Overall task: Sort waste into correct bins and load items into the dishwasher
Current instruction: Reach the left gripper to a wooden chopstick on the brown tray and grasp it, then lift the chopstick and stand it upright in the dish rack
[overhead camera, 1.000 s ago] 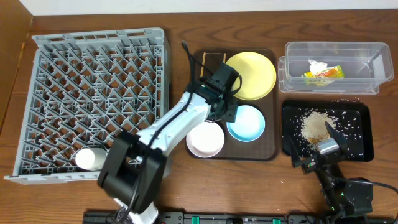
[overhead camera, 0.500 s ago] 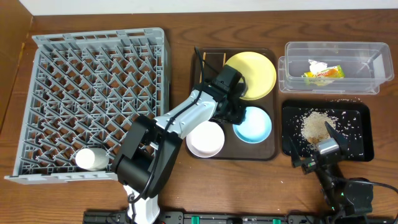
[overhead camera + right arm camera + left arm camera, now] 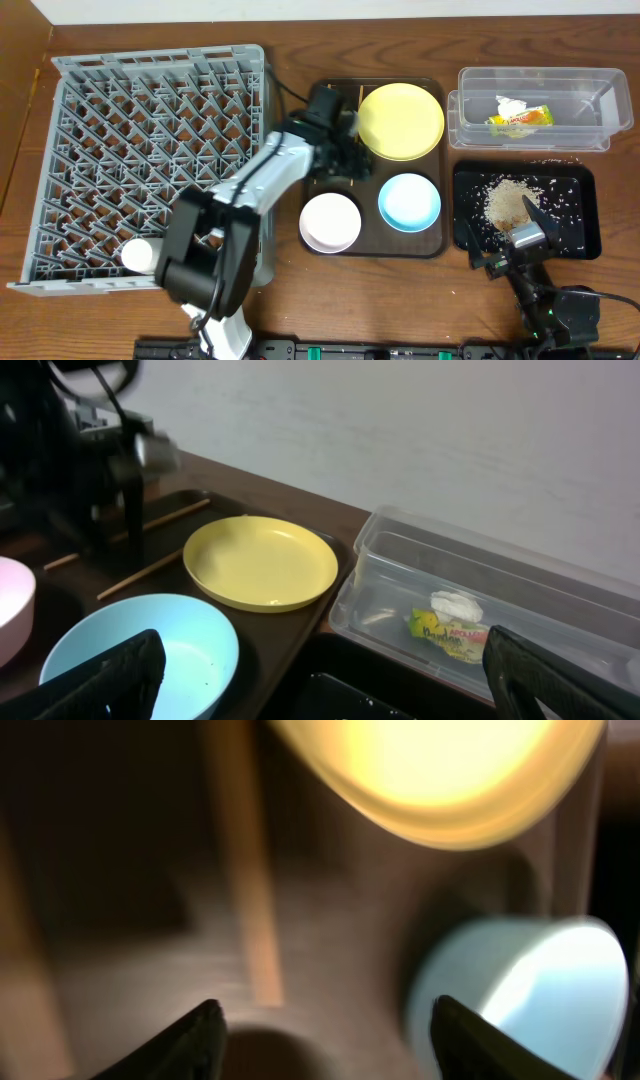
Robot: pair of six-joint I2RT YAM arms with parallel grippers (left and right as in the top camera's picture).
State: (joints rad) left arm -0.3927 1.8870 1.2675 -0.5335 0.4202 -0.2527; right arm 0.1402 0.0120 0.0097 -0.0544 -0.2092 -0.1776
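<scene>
Here, we are holding our right claw (image 3: pixel 322 660) wide apart and empty above the black tray (image 3: pixel 580 240) of crumbs (image 3: pixel 505 200). Beyond, a white bowl (image 3: pixel 330 222) and blue bowl (image 3: pixel 409 199) are sitting on the brown tray (image 3: pixel 370 242). Our left claw (image 3: pixel 328 1015) is hovering apart over the chopsticks (image 3: pixel 250 900) beside the plate (image 3: pixel 402 121). Farthest, the wrapper (image 3: pixel 520 119) and scrap (image 3: pixel 510 104) are lying in the tub (image 3: pixel 590 85).

Yellow plate (image 3: pixel 401 121), white bowl (image 3: pixel 330 222), blue bowl (image 3: pixel 409 199) upright, empty. Chopsticks (image 3: pixel 143 574) flat beside plate. Wrapper (image 3: pixel 520 118), paper scrap (image 3: pixel 510 103) in clear tub (image 3: pixel 470 110). Crumbs (image 3: pixel 510 200) heaped in black tray (image 3: pixel 590 240). Grey rack (image 3: pixel 150 150) far left.
</scene>
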